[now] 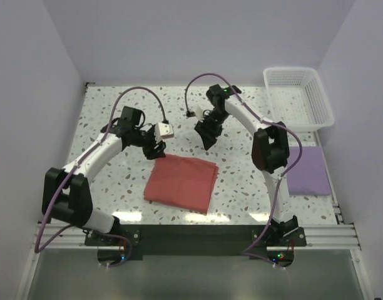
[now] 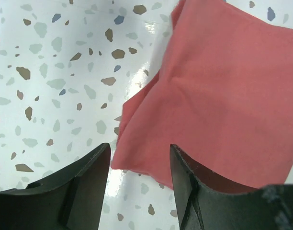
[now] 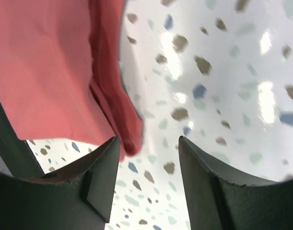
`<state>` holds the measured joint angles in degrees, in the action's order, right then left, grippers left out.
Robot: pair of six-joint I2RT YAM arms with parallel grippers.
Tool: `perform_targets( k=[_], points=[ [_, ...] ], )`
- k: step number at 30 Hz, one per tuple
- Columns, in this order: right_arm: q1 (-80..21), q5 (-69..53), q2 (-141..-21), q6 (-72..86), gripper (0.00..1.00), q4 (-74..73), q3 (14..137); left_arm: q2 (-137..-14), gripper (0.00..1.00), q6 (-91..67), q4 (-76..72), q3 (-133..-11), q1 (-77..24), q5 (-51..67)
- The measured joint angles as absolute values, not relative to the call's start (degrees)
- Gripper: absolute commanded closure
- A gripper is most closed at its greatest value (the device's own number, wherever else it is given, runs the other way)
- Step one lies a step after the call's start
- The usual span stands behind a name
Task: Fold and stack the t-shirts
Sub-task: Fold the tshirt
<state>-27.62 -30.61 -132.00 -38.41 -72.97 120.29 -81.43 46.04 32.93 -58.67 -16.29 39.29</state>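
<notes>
1. Showing a salmon-red cloth t-shirt [image 1: 181,182] folded into a rough rectangle, flat at mid-tabletop near the arms; also a pale lavender cloth t-shirt [image 1: 308,170], folded, well apart at the right edge.
2. Resting on a glossy speckled white tabletop [image 1: 104,112] boxed by plain pale walls; white plastic lattice basket [image 1: 321,103] in the far right corner.
3. Hovering near the red shirt's far corners: left fingers [image 1: 158,150] and right fingers [image 1: 208,136], both spread apart, gripping nothing.
</notes>
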Motion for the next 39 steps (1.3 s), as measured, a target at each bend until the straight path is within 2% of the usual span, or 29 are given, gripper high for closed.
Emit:
perform_targets(
  k=[6,14,23,27,29,30,31,32,35,37,39],
  points=[
    [-21.71,-31.83,-128.16,-40.01,0.41,-74.89,113.08,-93.73,0.4,46.85,37.21,-65.93,-12.64,41.21],
    [-23.57,-35.53,-128.11,-39.2,0.39,-75.35,109.56,-107.7,0.34,51.59,46.04,-76.75,-8.58,43.05],
    [-24.62,-37.67,-128.14,-39.35,0.39,-75.44,106.1,-110.48,0.36,54.94,50.37,-77.67,-7.9,43.97],
    [-25.34,-37.67,-128.18,-39.55,0.43,-75.44,103.98,-111.96,0.39,55.2,50.48,-77.69,-7.9,44.38],
    [-25.65,-37.65,-128.18,-39.72,0.46,-75.46,103.74,-112.62,0.44,55.27,50.48,-77.69,-7.9,44.51],
    [-25.8,-37.65,-128.18,-39.81,0.51,-75.46,103.74,-112.84,0.46,55.29,50.5,-77.69,-7.9,44.6],
    [-25.89,-37.67,-128.18,-39.94,0.56,-75.44,103.74,-112.95,0.51,55.33,50.48,-77.69,-7.9,44.73],
    [-25.91,-37.67,-128.18,-40.05,0.65,-75.46,103.74,-112.99,0.55,55.33,50.48,-77.69,-7.9,44.86],
    [-25.91,-37.63,-128.18,-40.38,0.77,-75.55,103.72,-112.99,0.73,55.46,50.52,-77.69,-7.9,45.47],
    [-25.91,-37.45,-128.18,-40.82,0.94,-75.81,103.72,-112.99,0.85,55.99,50.61,-77.73,-7.9,46.0],
    [-25.91,-37.15,-128.18,-41.21,1.0,-75.92,103.74,-112.99,0.93,56.51,51.16,-78.04,-7.9,46.28]
  ],
)
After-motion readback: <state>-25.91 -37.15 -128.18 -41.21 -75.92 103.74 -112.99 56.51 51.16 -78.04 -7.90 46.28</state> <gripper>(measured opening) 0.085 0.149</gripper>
